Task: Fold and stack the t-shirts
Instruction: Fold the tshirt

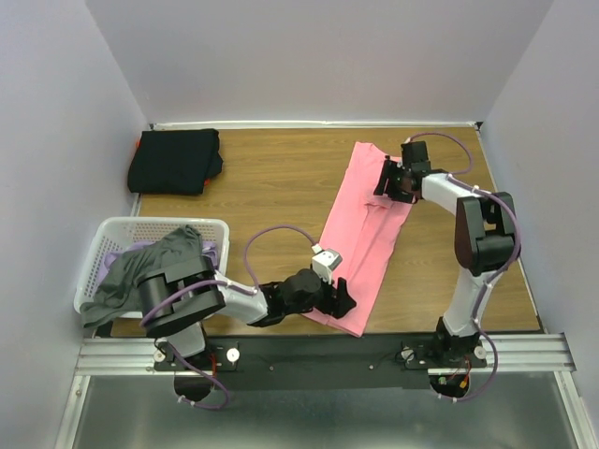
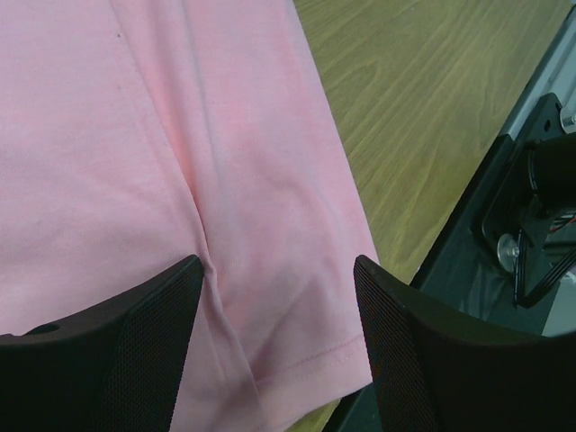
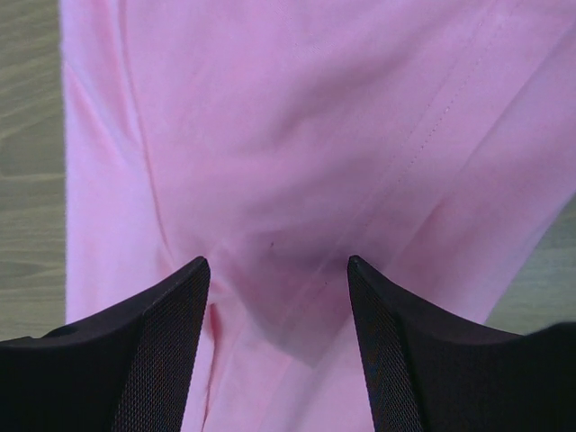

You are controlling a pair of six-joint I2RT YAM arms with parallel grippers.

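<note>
Pink tee (image 1: 367, 234) is lying folded long, right of the basket (image 1: 150, 223). I am holding the left pincer (image 1: 339, 297) open over its basket-side end, the right pincer (image 1: 391, 183) open over the far end. Risk: pinching one layer, unfolding it.

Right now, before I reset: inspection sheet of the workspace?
Surface: wood table.
Job's things: pink tee folded in a long strip, mid-table; black tee folded, far left; grey tee draped over basket, lavender tee under it.
Clutter: basket only, near left.
Tools: left tool open over pink tee's near end; right tool open over its far end.
Cables: purple cables loop off both arms.
Surroundings: white walls; nothing else seen.
</note>
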